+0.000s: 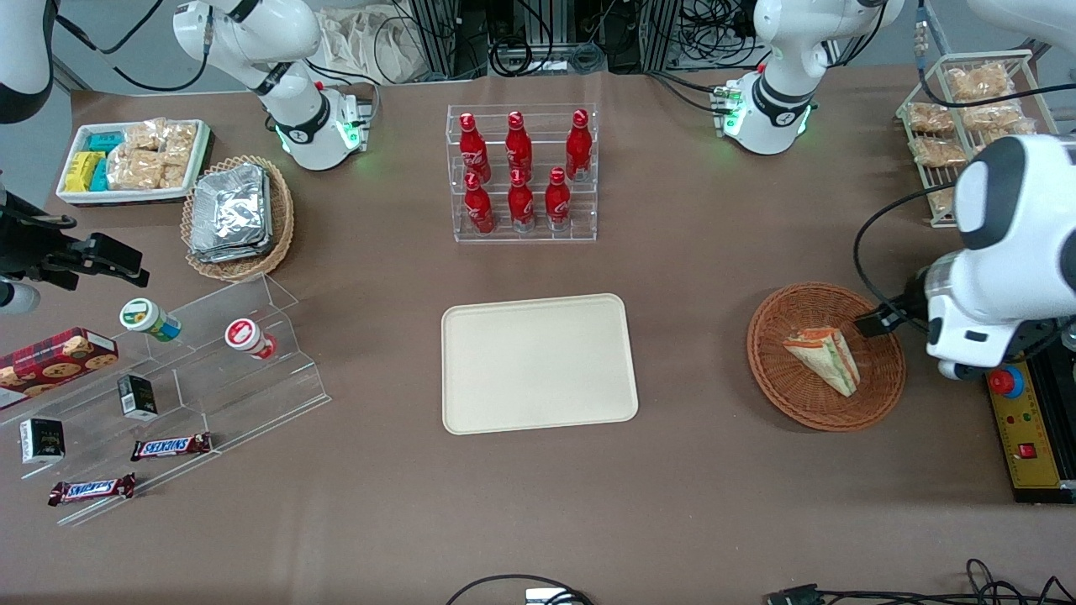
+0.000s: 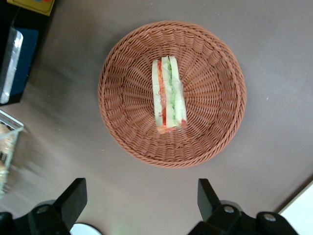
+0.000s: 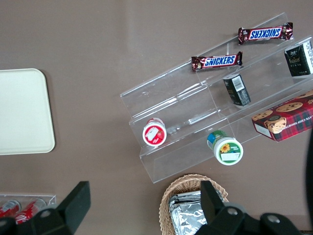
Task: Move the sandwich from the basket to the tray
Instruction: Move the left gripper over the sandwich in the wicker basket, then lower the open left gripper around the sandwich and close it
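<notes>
Sandwich (image 2: 168,94) in basket (image 2: 215,132), under gripper (image 2: 142,203) — jaws open, clear above

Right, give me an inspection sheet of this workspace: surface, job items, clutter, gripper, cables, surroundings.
Surface: brown table, nothing spilled seen.
Job's things: sandwich lies in the reddish-brown basket toward the working arm's end; cream tray at the table's middle holds nothing.
Clutter: rack of six red bottles, tan basket of foil packs, white tray of snacks, clear stepped shelf with cups, small boxes and Snickers bars, wire rack of bagged snacks.
Gripper: left gripper open, above the basket, touching nothing.
Cables: black cable looping off the working arm above the basket; more at the table's edges.
Surroundings: control box with red button.
</notes>
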You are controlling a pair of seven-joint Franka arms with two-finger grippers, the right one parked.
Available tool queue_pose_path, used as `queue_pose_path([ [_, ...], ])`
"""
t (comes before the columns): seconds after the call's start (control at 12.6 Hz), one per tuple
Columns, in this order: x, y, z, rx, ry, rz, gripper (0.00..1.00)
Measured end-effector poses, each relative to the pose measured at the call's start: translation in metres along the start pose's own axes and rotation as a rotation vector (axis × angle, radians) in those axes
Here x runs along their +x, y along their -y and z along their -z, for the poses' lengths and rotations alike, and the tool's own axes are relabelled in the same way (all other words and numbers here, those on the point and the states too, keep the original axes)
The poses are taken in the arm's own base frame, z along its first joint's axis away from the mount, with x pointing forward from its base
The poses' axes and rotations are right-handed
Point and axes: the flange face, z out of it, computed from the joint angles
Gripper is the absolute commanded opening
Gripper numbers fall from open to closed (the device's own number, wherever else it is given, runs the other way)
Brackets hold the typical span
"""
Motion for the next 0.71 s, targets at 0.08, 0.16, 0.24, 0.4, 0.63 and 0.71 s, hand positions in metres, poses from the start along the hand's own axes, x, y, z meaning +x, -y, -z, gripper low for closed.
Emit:
queue_pose_path([
  [0.08,-0.003,-0.002,-0.012,-0.023,-0.032,0.049,1.00],
  [0.16,-0.007,-0.002,-0.026,-0.052,-0.065,0.112,1.00],
  [0.24,-0.011,-0.002,-0.043,-0.076,-0.088,0.173,1.00],
  [0.4,-0.017,-0.004,-0.077,-0.104,-0.104,0.240,1.00],
  [0.63,-0.017,-0.003,-0.119,-0.150,-0.127,0.269,1.00],
  [0.71,-0.013,-0.001,-0.134,-0.170,-0.135,0.278,1.00],
])
